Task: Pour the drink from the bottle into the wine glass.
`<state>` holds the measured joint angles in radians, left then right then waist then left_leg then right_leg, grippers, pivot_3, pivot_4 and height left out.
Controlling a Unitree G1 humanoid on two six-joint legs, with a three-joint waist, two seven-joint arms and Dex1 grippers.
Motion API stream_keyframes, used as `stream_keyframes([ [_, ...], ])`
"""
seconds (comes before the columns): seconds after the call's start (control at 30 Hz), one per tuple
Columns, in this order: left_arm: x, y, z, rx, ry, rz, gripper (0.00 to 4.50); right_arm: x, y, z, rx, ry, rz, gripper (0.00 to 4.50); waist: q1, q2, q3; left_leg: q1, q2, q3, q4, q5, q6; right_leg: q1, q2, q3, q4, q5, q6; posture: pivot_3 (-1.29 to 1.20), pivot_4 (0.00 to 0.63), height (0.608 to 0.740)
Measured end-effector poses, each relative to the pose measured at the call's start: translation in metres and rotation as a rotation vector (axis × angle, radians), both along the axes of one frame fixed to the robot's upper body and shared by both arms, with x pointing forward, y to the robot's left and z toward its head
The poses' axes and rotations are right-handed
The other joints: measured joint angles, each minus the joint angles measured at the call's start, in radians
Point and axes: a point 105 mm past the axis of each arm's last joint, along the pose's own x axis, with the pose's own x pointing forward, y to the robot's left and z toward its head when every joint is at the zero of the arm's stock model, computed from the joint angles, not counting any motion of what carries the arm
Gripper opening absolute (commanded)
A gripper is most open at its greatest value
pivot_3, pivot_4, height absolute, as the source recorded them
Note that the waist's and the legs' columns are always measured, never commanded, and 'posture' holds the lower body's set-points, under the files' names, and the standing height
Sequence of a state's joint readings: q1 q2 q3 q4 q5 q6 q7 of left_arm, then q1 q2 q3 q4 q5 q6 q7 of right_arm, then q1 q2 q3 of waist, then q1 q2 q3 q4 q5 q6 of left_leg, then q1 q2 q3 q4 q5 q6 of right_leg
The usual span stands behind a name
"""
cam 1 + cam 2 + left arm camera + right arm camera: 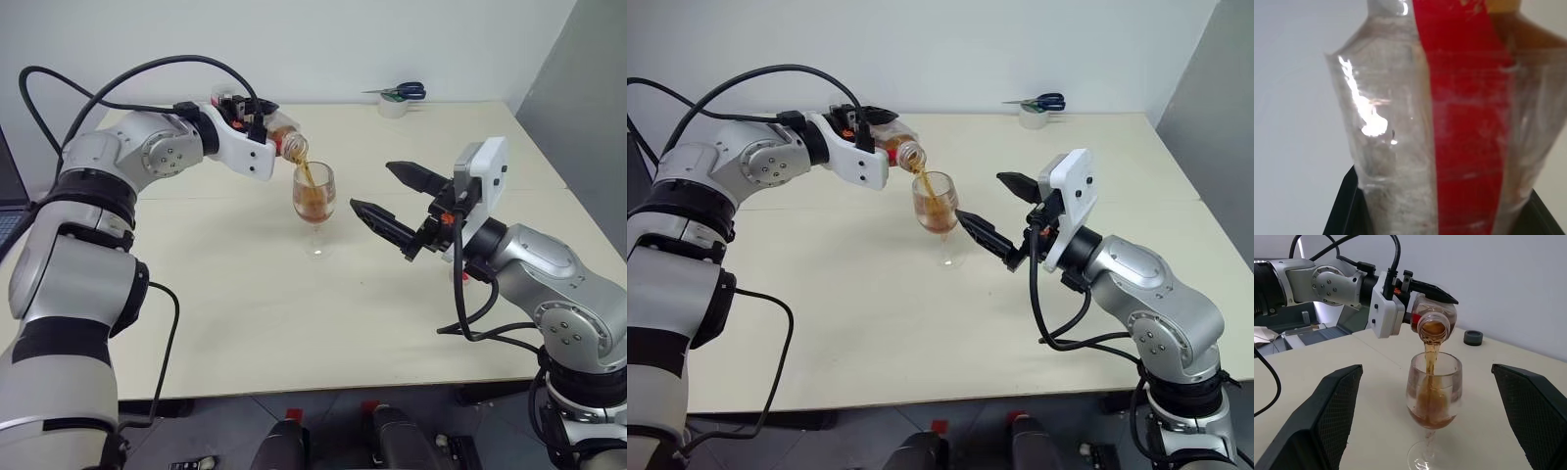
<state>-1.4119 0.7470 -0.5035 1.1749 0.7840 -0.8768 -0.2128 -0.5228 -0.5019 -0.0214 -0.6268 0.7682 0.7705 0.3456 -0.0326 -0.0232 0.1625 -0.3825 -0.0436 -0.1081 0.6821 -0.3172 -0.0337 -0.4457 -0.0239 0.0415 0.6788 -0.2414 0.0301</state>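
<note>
- The bottle point(284, 136) is held tipped above the wine glass point(314, 201), its long axis near level, its mouth down over the rim; the drink point(1431, 357) is seen streaming into the bowl.
- Its red label strip is shown close by the left wrist view, pinched by the left gripper point(257, 116).
- The right gripper point(394, 197) is held spread beside the glass.
- A dark cap point(1473, 337), tape roll point(394, 106) and scissors point(404, 92) lie on the table point(294, 323) beyond the glass.

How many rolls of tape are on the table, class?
1: a roll of tape sits at the far edge of the table, with scissors resting on top. None seems hidden.
</note>
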Motion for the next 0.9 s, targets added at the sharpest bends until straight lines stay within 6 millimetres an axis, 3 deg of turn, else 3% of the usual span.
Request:
stream_keyframes([
  [0.2,0.0,-0.006,0.008,-0.156,0.051,-0.014,1.68,0.0,0.0,0.0,-0.001,0.003,0.003,4.5,-0.001,0.0,0.0,0.0,0.0,0.0,0.001,0.0,0.0,0.0,0.0,0.0,0.0,0.0,0.0,0.0,0.15,0.74],
  [0.43,-0.001,-0.008,-0.003,-0.393,0.211,-0.035,1.68,-0.001,0.001,-0.001,-0.004,0.005,0.01,4.5,-0.004,0.0,0.0,0.0,0.0,-0.001,0.002,0.0,0.0,0.0,0.0,0.0,0.001,0.0,0.0,0.0,0.15,0.74],
  [0.67,-0.016,-0.016,0.019,-0.758,0.283,-0.17,1.68,-0.005,0.004,-0.004,-0.017,0.026,0.084,4.5,-0.009,0.0,0.0,0.0,0.001,-0.002,0.003,0.0,0.0,0.0,-0.003,0.0,0.001,0.0,0.0,0.0,0.15,0.74],
  [0.73,-0.017,-0.006,0.024,-0.903,0.271,-0.145,1.68,-0.009,0.003,-0.005,-0.049,0.025,0.117,4.5,-0.011,0.0,0.0,0.0,0.001,-0.001,0.004,0.0,0.0,0.0,-0.003,0.001,0.002,0.0,0.0,0.0,0.15,0.74],
  [0.8,-0.015,0.02,0.024,-1.11,0.226,-0.052,1.68,-0.013,-0.001,-0.008,-0.111,0.012,0.149,4.5,-0.014,0.001,-0.001,0.001,0.001,-0.002,0.004,0.0,0.0,0.0,-0.003,0.001,0.002,0.0,0.0,0.0,0.15,0.74],
  [0.9,-0.013,0.064,-0.001,-1.322,0.185,0.17,1.68,-0.017,-0.009,-0.021,-0.172,0.001,0.167,4.5,-0.017,0.0,-0.002,0.002,0.002,-0.002,0.005,0.0,0.0,0.001,-0.002,0.0,0.002,0.0,0.0,0.0,0.15,0.74],
])
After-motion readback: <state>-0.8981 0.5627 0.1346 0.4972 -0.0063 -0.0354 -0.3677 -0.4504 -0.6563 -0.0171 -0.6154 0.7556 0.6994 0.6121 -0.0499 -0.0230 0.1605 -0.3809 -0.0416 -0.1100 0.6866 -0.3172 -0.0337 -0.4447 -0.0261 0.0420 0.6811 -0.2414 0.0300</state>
